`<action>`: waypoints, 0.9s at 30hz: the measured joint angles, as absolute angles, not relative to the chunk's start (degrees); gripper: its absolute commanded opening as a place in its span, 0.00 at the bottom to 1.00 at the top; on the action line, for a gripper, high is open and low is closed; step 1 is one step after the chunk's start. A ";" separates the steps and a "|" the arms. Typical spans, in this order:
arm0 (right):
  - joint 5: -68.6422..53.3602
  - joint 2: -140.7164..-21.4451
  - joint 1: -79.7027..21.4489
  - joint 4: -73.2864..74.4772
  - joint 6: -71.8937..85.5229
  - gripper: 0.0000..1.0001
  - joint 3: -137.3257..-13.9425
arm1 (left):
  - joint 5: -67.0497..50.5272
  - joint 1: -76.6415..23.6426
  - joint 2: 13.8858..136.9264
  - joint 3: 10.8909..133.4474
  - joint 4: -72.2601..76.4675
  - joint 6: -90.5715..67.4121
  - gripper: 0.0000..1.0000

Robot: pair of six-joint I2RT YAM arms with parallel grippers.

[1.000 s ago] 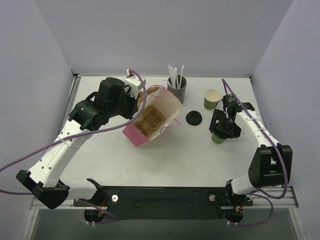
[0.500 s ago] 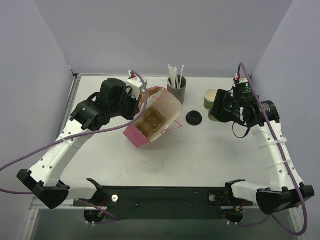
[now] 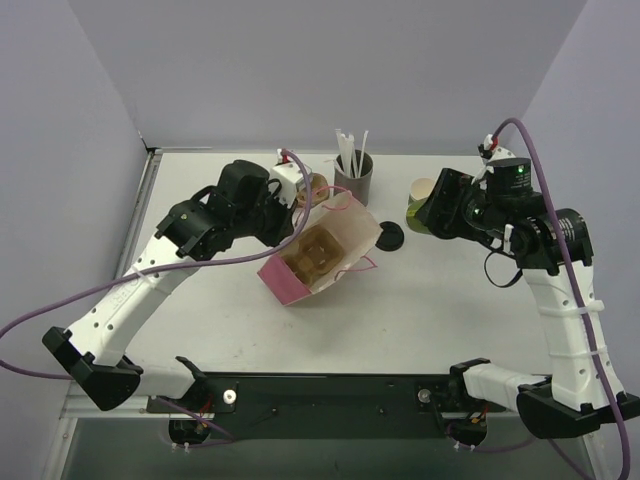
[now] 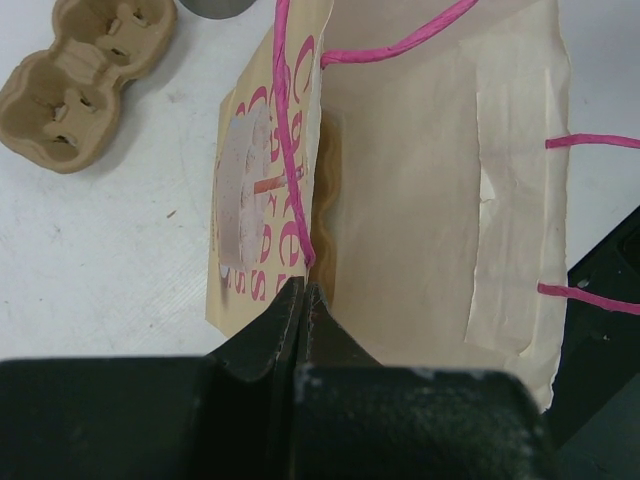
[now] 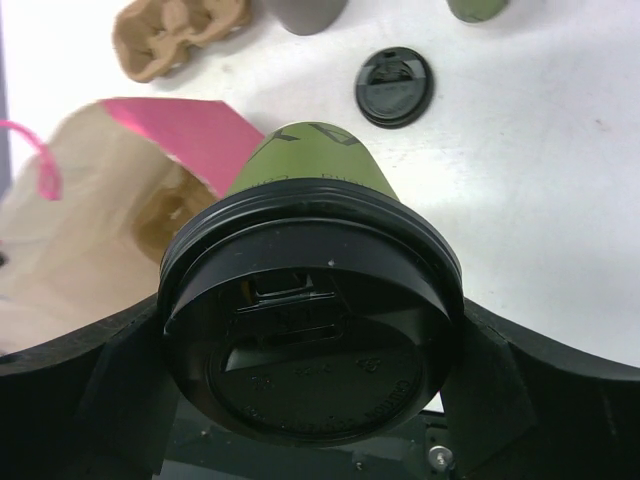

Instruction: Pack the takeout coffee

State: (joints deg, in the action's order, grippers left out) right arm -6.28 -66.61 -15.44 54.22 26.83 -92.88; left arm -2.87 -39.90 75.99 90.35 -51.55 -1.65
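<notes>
My right gripper [image 5: 305, 350] is shut on the takeout coffee [image 5: 305, 165], a green paper cup with a black lid on it, held in the air. In the top view this gripper [image 3: 441, 212] hangs above the table's right side and hides part of the cup. A loose black lid [image 3: 393, 238] lies on the table; it also shows in the right wrist view [image 5: 393, 87]. My left gripper [image 4: 303, 292] is shut on the rim of the paper bag [image 4: 420, 200], beside its pink handle. The bag [image 3: 325, 250] lies open mouth up with a cardboard carrier inside.
A green cup with a cream inside [image 3: 424, 190] stands at the back right. A grey cylinder of white straws [image 3: 354, 178] stands at the back middle. A loose cardboard carrier [image 4: 85, 85] lies behind the bag. The bag's edge is clear of the loose lid.
My right gripper has lifted the lidded cup off the table and carried it up and back. My left gripper has dragged the bag to the right, toward the loose lid.
</notes>
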 measured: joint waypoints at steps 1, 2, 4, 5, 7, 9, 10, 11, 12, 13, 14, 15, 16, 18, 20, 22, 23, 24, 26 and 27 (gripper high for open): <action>-6.98 -66.52 -15.84 54.26 26.98 0.58 -93.91 | -2.98 -40.49 76.27 90.35 -51.55 -1.67 0.00; -7.64 -66.41 -16.16 54.24 27.14 0.58 -94.59 | -3.11 -40.88 76.49 90.37 -51.55 -1.67 0.00; -9.04 -65.98 -16.84 54.24 27.44 0.58 -95.74 | -3.29 -41.80 76.97 90.45 -51.55 -1.74 0.00; -9.72 -65.76 -17.17 54.24 27.68 0.58 -96.18 | -3.31 -42.19 77.23 90.56 -51.53 -1.85 0.00; -11.35 -65.30 -17.82 54.15 28.25 0.58 -96.90 | -3.33 -42.83 77.78 91.05 -51.51 -2.13 0.00; -12.86 -64.95 -18.55 53.89 28.73 0.58 -97.10 | -3.33 -43.35 78.32 91.57 -51.42 -2.55 0.00; -13.65 -64.79 -19.03 53.78 28.95 0.58 -97.10 | -3.36 -43.62 78.61 91.92 -51.42 -2.79 0.00; -14.31 -64.75 -19.64 53.71 29.15 0.59 -97.10 | -3.38 -43.92 78.89 92.29 -51.24 -3.03 0.00; -14.72 -64.75 -20.38 53.63 29.47 0.59 -97.10 | -3.46 -44.21 79.11 92.55 -51.18 -3.33 0.00; -15.09 -64.79 -21.23 53.45 29.85 0.59 -97.10 | -3.51 -44.73 79.50 93.17 -51.20 -3.88 0.00; -15.42 -64.90 -22.04 53.30 30.02 0.59 -97.10 | -3.55 -45.12 79.81 93.60 -51.13 -4.12 0.00; -15.64 -65.06 -23.27 53.15 30.24 0.59 -97.10 | -3.57 -45.76 80.27 94.26 -50.98 -4.54 0.00; -15.81 -65.25 -24.29 52.99 30.41 0.59 -97.10 | -3.57 -46.30 80.62 94.72 -50.76 -5.04 0.00; -15.84 -65.91 -26.65 52.88 30.65 0.59 -97.10 | -3.57 -47.16 81.21 95.42 -50.33 -5.82 0.00; -15.86 -66.87 -29.23 52.88 30.94 0.59 -97.10 | -3.55 -48.12 81.91 96.09 -49.78 -6.94 0.00; -15.77 -67.85 -31.29 52.86 31.29 0.59 -97.03 | -3.55 -48.66 82.48 96.49 -49.54 -7.99 0.00; -15.68 -68.36 -32.32 52.88 31.40 0.59 -96.97 | -3.55 -48.86 82.76 96.60 -49.39 -8.64 0.00; -15.42 -68.79 -33.26 52.82 31.51 0.59 -96.75 | -3.55 -49.06 82.98 96.60 -49.21 -9.28 0.00; -14.70 -69.36 -35.29 52.73 31.57 0.59 -95.92 | -3.70 -49.21 83.33 96.60 -48.82 -10.98 0.00; -14.22 -69.65 -36.36 52.73 31.62 0.59 -95.46 | -3.86 -49.28 83.44 96.60 -48.60 -11.84 0.00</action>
State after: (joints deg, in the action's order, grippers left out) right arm -14.22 -69.65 -36.36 52.73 31.62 -95.46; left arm -3.86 -49.28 83.44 96.60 -48.60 -11.84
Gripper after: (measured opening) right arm 0.828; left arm 0.022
